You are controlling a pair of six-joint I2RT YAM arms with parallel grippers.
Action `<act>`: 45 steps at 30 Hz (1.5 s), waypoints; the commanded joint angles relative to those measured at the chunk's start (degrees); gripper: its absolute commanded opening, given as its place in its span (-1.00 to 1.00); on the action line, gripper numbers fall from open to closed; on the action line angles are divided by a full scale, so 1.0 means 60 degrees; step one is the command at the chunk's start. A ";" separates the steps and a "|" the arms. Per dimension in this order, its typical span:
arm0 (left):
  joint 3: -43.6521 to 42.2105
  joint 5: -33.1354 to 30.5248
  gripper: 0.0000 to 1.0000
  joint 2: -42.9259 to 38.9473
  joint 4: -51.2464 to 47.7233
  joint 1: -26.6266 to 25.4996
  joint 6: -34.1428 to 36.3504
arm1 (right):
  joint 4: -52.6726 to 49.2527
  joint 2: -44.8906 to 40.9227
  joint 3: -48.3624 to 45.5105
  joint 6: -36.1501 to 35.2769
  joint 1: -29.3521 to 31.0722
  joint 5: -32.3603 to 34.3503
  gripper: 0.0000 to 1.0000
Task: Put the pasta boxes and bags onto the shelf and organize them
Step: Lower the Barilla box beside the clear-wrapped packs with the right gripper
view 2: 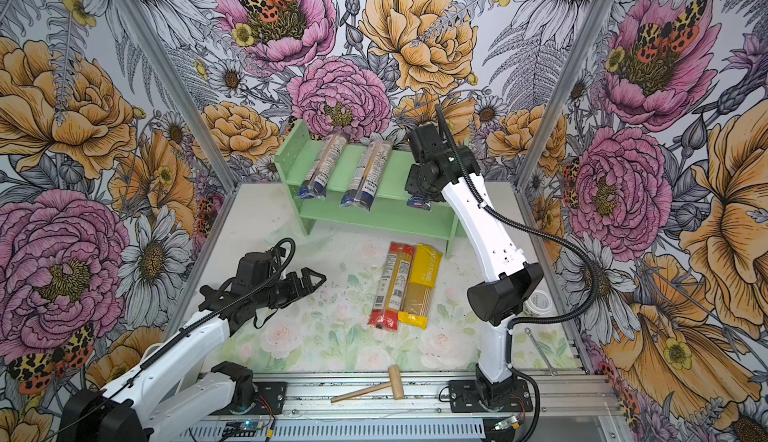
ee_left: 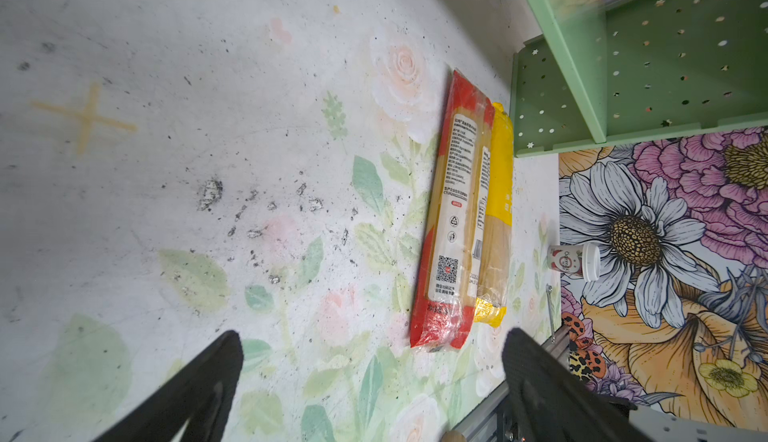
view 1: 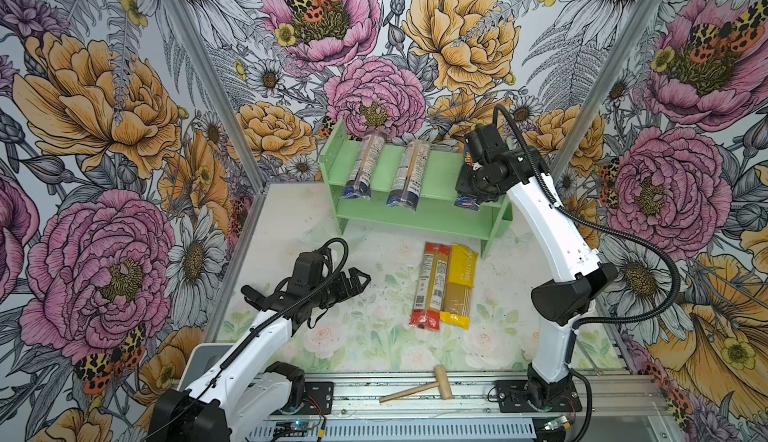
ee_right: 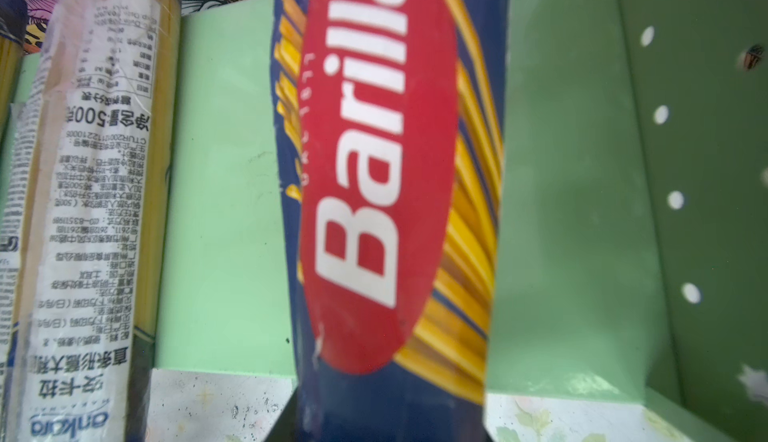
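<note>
The mint-green shelf point(view 1: 440, 174) point(ee_right: 224, 211) stands at the back of the table. Two clear blue-ended bags point(view 1: 360, 168) point(view 1: 409, 176) lie front to back on its top tier, apart from each other. My right gripper point(view 1: 473, 186) point(ee_right: 388, 423) is shut on the dark blue Barilla box point(ee_right: 386, 170) point(view 1: 464, 202), which is over the right end of that tier beside the side panel. A red-ended bag point(view 1: 430, 286) point(ee_left: 453, 211) and a yellow bag point(view 1: 457, 286) point(ee_left: 498, 211) lie side by side on the table. My left gripper point(view 1: 361, 280) point(ee_left: 374, 348) hovers open and empty to their left.
A small wooden mallet point(view 1: 419, 386) lies on the metal rail at the front. A small lidded cup point(view 2: 538, 301) and a thin metal tool point(view 2: 540, 350) sit near the right wall. The shelf's lower tier point(view 1: 415, 215) is bare. Floral walls close in on three sides.
</note>
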 commanded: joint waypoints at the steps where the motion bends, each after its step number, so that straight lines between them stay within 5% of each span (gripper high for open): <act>1: 0.0172 0.0018 0.98 -0.0089 -0.0009 0.0113 0.0137 | 0.0930 -0.0113 0.0521 -0.0013 -0.0047 0.0333 -1.00; 27: 0.0033 -0.0025 0.98 -0.0248 -0.0011 0.0125 0.0141 | 0.0862 -0.0062 0.0012 -0.0092 -0.0055 0.0382 -0.53; 45: -0.0033 0.0011 0.97 -0.0307 -0.0021 0.0167 0.0111 | 0.0839 -0.0127 -0.0262 -0.0175 -0.0080 0.0264 -0.37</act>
